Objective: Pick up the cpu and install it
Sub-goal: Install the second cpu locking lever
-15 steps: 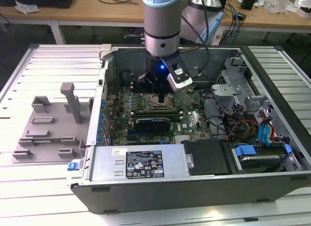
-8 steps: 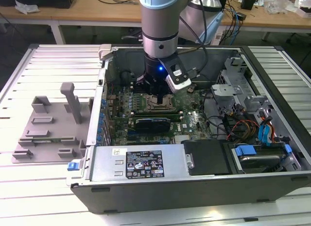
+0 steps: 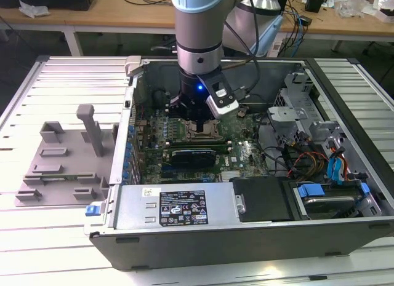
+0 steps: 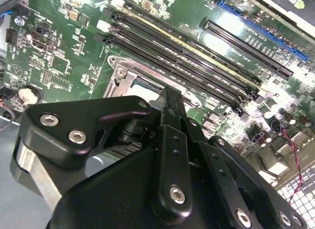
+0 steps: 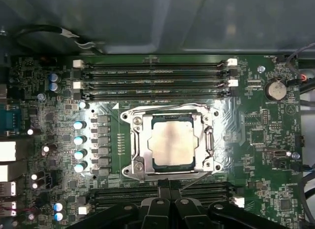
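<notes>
1. Computer case (image 3: 184,209): open-topped chassis lying on a slatted workbench (image 3: 55,249); a grey fixture tray (image 3: 61,166) lies beside it, toward the exterior view's left.
2. Motherboard (image 5: 49,91): green board on the floor of the case; its socket frame is the landmark for all entries below.
3. Robot arm (image 3: 197,27): descends vertically into the case, directly above the socket frame.
4. Gripper (image 4: 170,98): black linkage fingers meet in a narrow tip just above the near edge of the socket frame in the second wrist view; the fingers appear drawn together, with nothing seen between them.
5. Memory slots (image 5: 152,76): long parallel black slots flanking the socket frame on two opposite sides.
6. Socket frame (image 5: 135,140): bright metal surround, centred on the board in the first wrist view.
7. The cpu (image 5: 173,143): lies inside the socket frame, silver top upward, flat and level as far as can be judged. It is somewhat oblong, its long axis running across the memory slots; its edges run parallel to the frame.
8. Risk (judgement): were the chip slightly off its keyed seat, downward pressure from the fingertips could bend socket contacts; a sideways nudge from the tip could tilt the chip against the frame.
</notes>
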